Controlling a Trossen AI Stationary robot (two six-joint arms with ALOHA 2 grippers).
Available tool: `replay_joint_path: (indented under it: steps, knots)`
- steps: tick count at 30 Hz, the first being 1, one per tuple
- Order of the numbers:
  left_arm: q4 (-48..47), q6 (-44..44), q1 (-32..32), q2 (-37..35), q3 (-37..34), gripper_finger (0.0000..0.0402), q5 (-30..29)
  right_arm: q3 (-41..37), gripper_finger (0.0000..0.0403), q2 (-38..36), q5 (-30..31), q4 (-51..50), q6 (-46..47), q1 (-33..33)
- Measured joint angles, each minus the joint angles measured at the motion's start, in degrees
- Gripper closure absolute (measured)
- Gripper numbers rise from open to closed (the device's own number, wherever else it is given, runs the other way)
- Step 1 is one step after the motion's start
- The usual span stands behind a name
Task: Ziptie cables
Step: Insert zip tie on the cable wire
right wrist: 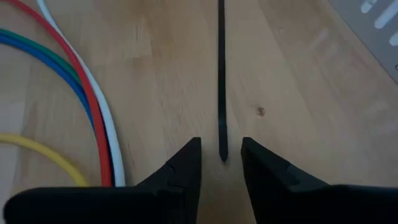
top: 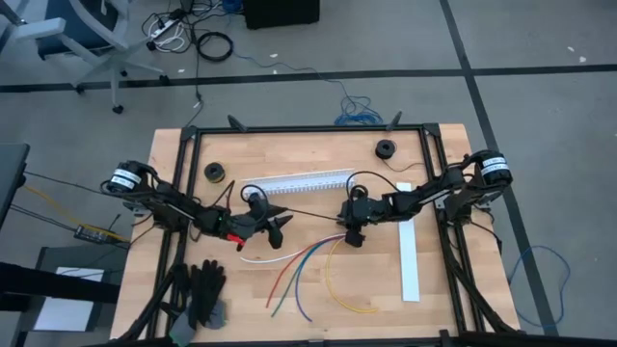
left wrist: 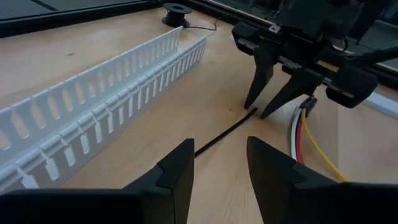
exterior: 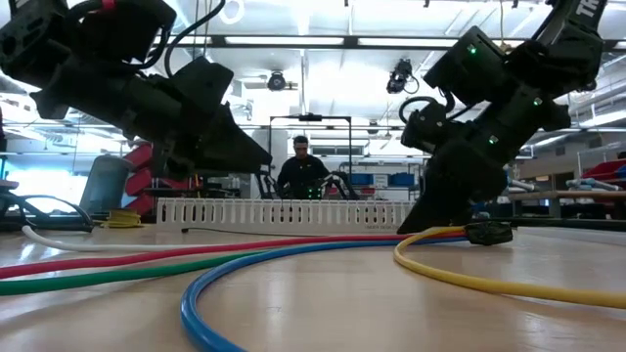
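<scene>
**Both grippers parted over a thin black strip**

Now the cables [top: 308,275] lie fanned on the counter [top: 193,159], on the side of the white slotted channel [top: 304,181] nearer the black gloves [top: 201,294]: red, green, blue, yellow and white strands, converging near the right gripper [top: 353,237]. A thin black strip [right wrist: 221,74] lies flat beside the channel, between the two grippers. The right gripper stands just beyond the channel's end, fingers slightly parted around the strip's tip, not clamped on it. The left gripper [top: 276,231] sits beside the channel's other end, fingers apart, holding nothing.
</scene>
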Motion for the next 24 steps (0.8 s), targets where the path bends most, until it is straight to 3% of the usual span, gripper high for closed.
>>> replay_joint_path:
  steps: [4,10,15,24]
  knots:
    - [0.02,0.0,0.0,0.0,0.0,0.028,0.01,0.0,0.0318,0.39,2.53,-0.99,-2.84,0.08]
    - [0.05,-0.01,0.0,-0.01,-0.02,0.028,-0.13,0.07,0.0394,3.44,2.37,1.03,-3.62,-0.69]
    - [0.04,-0.25,0.0,-0.02,-0.02,0.028,-0.32,0.03,0.0401,4.71,2.69,3.53,-1.91,0.0]
    - [0.15,-7.15,0.0,-0.02,-0.04,0.028,0.22,-0.2,0.0403,-0.76,6.92,9.05,-1.25,1.37]
